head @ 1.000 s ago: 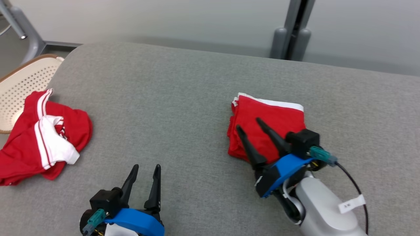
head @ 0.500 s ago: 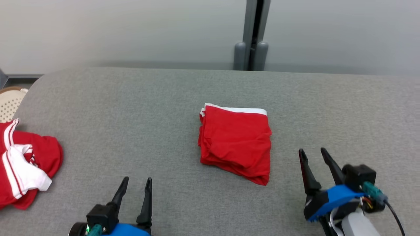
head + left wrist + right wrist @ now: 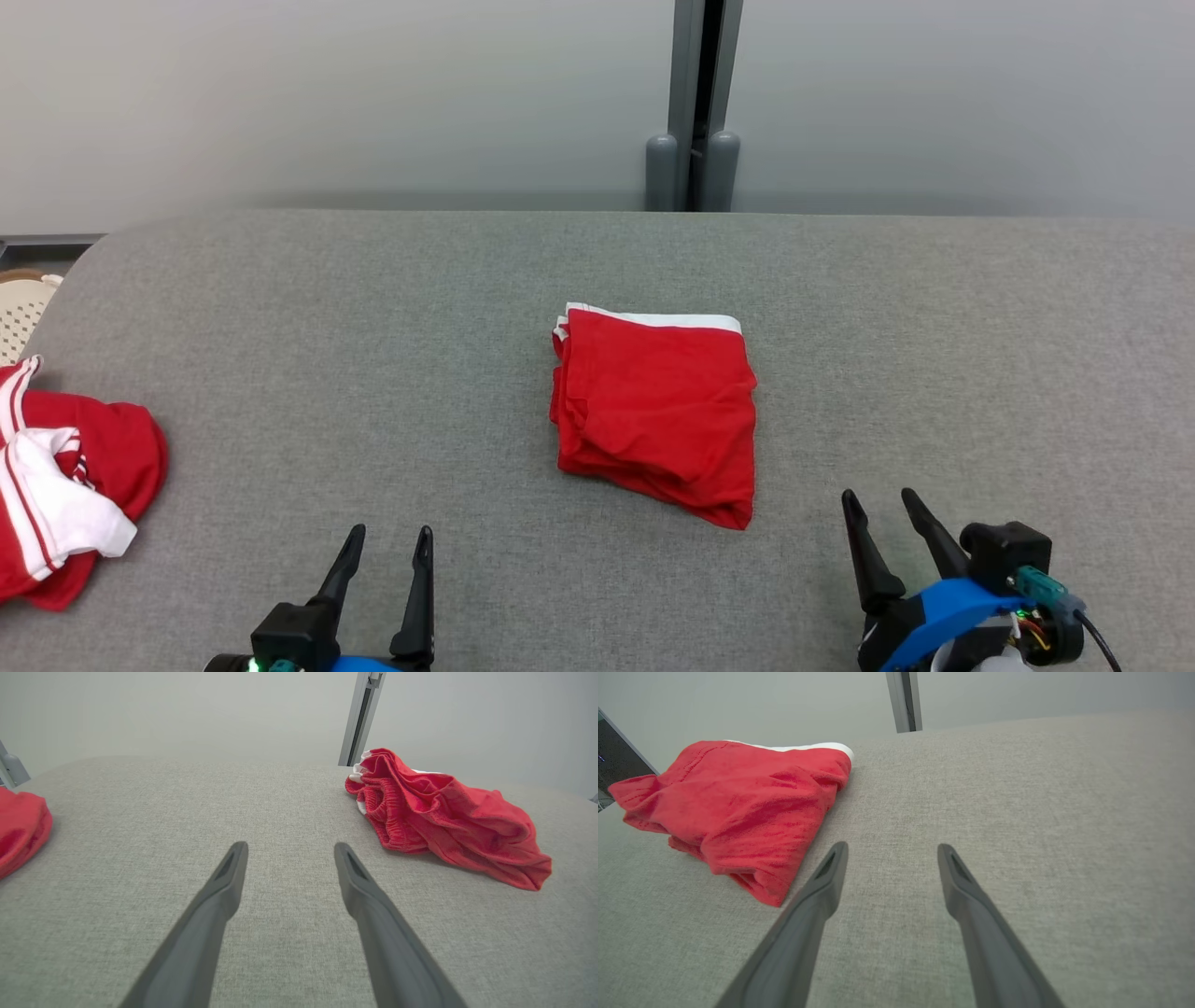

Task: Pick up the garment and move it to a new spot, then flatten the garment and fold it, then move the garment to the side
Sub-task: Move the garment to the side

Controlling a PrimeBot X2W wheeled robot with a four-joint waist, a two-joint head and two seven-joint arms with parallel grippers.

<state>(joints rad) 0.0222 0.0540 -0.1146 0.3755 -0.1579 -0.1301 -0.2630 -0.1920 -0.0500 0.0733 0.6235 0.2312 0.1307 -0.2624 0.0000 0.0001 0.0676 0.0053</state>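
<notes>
A folded red garment (image 3: pixel 658 411) with a white edge lies in the middle of the grey table (image 3: pixel 373 327). The left wrist view has the garment (image 3: pixel 444 816) to the right of my fingers, the right wrist view has the garment (image 3: pixel 733 807) to their left. My left gripper (image 3: pixel 390 534) stands open at the lower left, well short of it, nothing between its fingers. My right gripper (image 3: pixel 878 499) is open at the lower right, just off the garment's near right corner and not touching it.
A second red and white garment (image 3: pixel 56 485) lies crumpled at the table's left edge, with a pale perforated basket (image 3: pixel 19 313) behind it. A grey post (image 3: pixel 695 103) rises behind the table against a pale wall.
My right gripper has drawn back off the folded garment to the lower right, leaving it on the table. The camera has turned, shifting the whole scene left.
</notes>
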